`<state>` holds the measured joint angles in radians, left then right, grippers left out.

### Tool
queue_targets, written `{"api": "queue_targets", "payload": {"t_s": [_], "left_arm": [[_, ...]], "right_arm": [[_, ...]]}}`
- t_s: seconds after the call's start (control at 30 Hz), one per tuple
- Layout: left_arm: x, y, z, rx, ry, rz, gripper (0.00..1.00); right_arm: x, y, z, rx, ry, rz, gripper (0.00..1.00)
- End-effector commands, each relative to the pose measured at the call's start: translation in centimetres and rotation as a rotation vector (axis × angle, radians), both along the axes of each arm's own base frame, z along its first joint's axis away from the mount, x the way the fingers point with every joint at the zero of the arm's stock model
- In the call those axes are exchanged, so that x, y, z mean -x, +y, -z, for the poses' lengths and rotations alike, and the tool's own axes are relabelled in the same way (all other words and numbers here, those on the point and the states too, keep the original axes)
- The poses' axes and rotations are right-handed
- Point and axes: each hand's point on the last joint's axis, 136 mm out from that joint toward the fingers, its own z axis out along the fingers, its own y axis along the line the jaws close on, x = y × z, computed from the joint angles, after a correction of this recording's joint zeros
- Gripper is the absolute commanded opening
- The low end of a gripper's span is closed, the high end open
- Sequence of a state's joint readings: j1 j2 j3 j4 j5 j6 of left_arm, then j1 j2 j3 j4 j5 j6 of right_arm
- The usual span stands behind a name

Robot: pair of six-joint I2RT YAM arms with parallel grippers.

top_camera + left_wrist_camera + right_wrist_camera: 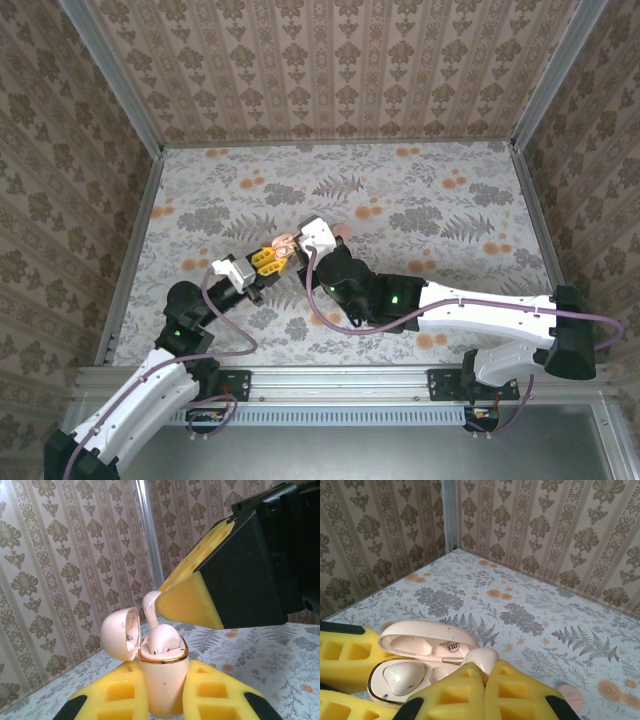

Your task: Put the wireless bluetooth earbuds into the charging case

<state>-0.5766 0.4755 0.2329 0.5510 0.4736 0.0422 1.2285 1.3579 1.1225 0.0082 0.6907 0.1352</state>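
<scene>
**Charging case (162,680) open, final seating under way**

We see the case upright over the worktop (530,605), clamped between the fingers of the left gripper (163,697), with its lid (120,632) swung back. One earbud (402,675) lies seated inside. The right gripper (485,674) has its jaws closed together, with its tips against the second earbud (480,657) at the case's mouth. It does not pinch but only presses. Next, we judge, comes a gentle, straight push down while the left holds steady.
</scene>
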Motion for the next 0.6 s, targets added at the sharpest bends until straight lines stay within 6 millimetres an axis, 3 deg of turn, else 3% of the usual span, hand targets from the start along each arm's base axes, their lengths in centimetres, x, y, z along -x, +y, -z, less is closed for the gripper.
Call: {"api": "queue_targets", "payload": {"t_s": [0.0,0.2,0.27,0.57], "left_arm": [[0.7,0.3,-1.9,0.035,-0.084,0.001,0.0],[0.6,0.3,-2.2,0.035,-0.094,-0.009,0.0],[0.6,0.4,-2.2,0.034,-0.1,-0.014,0.0],[0.2,0.6,-2.2,0.032,-0.106,-0.04,0.0]], "right_arm": [[-0.7,-0.5,0.8,0.017,-0.009,0.054,0.04],[-0.3,-0.2,1.3,0.043,0.0,0.046,0.04],[-0.4,0.2,2.7,0.088,0.007,0.049,0.04],[0.6,0.6,4.9,0.162,0.022,0.026,0.08]]}}
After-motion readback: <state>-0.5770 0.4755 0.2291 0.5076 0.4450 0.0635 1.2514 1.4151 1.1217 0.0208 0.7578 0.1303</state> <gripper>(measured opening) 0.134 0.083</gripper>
